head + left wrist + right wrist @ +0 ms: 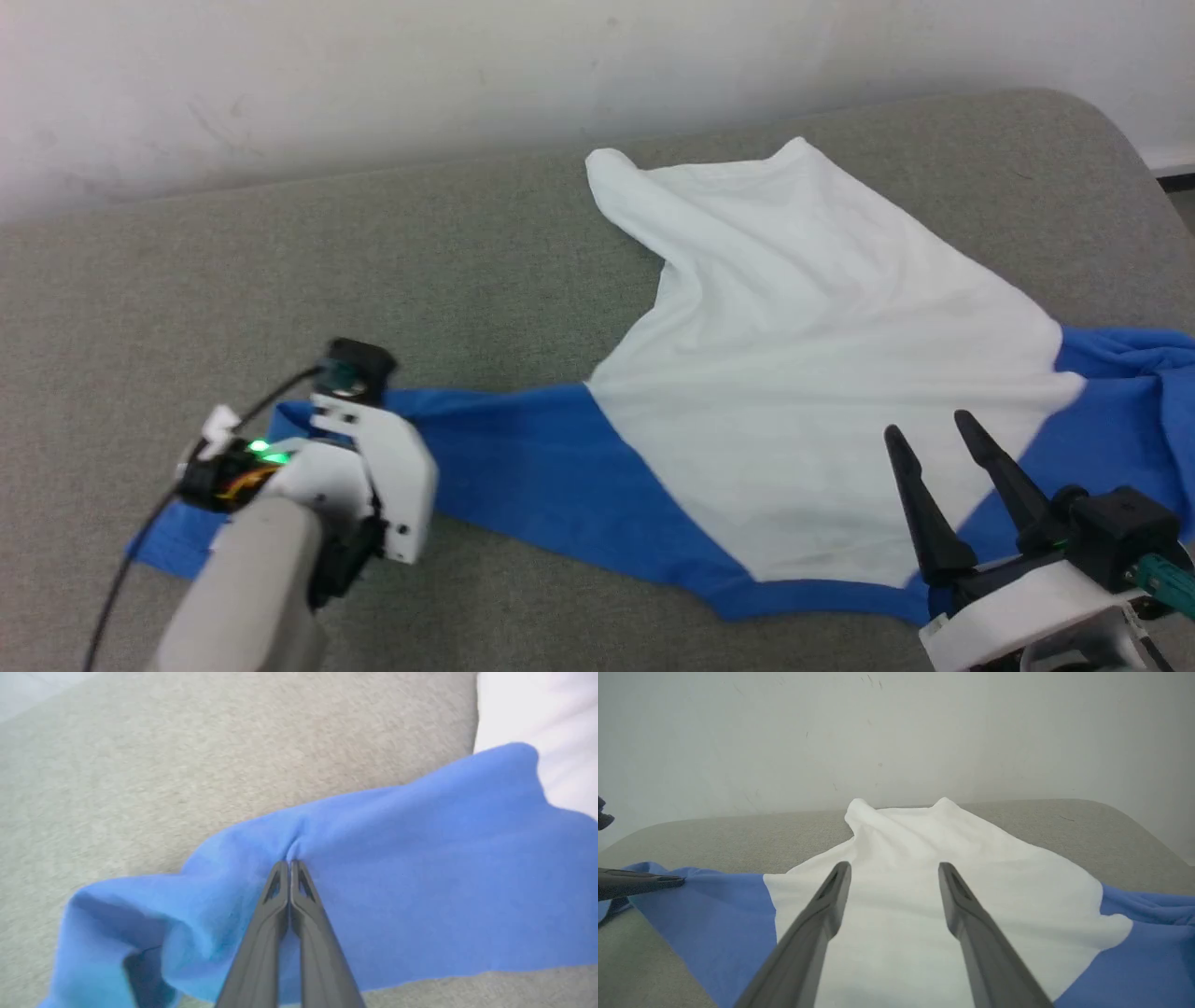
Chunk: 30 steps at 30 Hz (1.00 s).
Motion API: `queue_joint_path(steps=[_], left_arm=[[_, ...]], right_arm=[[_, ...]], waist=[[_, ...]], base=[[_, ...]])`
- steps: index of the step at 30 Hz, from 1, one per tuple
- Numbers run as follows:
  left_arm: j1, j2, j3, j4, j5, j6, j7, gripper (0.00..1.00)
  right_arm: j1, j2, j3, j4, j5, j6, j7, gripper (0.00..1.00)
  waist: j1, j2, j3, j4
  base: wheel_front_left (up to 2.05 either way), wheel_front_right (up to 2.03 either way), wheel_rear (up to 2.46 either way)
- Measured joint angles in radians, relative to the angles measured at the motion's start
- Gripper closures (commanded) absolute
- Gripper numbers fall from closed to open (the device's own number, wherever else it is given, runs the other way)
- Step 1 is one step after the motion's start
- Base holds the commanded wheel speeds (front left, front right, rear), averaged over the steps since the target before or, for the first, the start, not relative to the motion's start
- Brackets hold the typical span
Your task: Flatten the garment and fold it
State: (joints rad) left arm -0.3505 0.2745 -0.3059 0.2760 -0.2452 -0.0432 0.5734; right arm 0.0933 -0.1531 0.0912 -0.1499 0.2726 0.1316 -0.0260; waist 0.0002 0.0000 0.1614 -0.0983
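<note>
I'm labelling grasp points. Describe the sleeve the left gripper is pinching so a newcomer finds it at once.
On the grey surface lies a garment, white-bodied with blue sleeves. The pinched sleeve stretches smooth toward the robot's left, in the shut left gripper; the other sleeve lies bunched.

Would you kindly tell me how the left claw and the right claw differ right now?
The left claw is shut, while the right claw stands open. The left claw pinches the blue sleeve of the garment; the right claw grips nothing, its fingers spread before the white body. Both have two long dark fingers.
</note>
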Motion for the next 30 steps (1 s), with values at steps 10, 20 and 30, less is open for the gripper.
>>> queue_joint_path(steps=[10,20,30], left_arm=[[0.164,0.082,0.249,-0.137,-0.084,0.182,-0.045,1.0],[0.325,0.075,0.344,-0.205,-0.13,0.252,-0.123,0.0],[0.336,0.052,0.281,-0.348,-0.156,0.189,-0.128,0.0]], right_arm=[[0.035,0.011,-0.014,-0.026,-0.012,0.0,0.02,0.0],[0.036,0.01,-0.01,-0.054,-0.029,0.0,0.035,0.0],[0.071,0.011,-0.009,-0.079,-0.036,0.0,0.063,0.0]], waist=[[-0.0001,0.0,-0.021,0.029],[-0.0001,0.0,-0.033,0.057],[-0.0003,0.0,-0.089,0.066]], base=[[0.0,0.0,0.0],[0.0,0.0,0.0],[0.0,0.0,0.0]])
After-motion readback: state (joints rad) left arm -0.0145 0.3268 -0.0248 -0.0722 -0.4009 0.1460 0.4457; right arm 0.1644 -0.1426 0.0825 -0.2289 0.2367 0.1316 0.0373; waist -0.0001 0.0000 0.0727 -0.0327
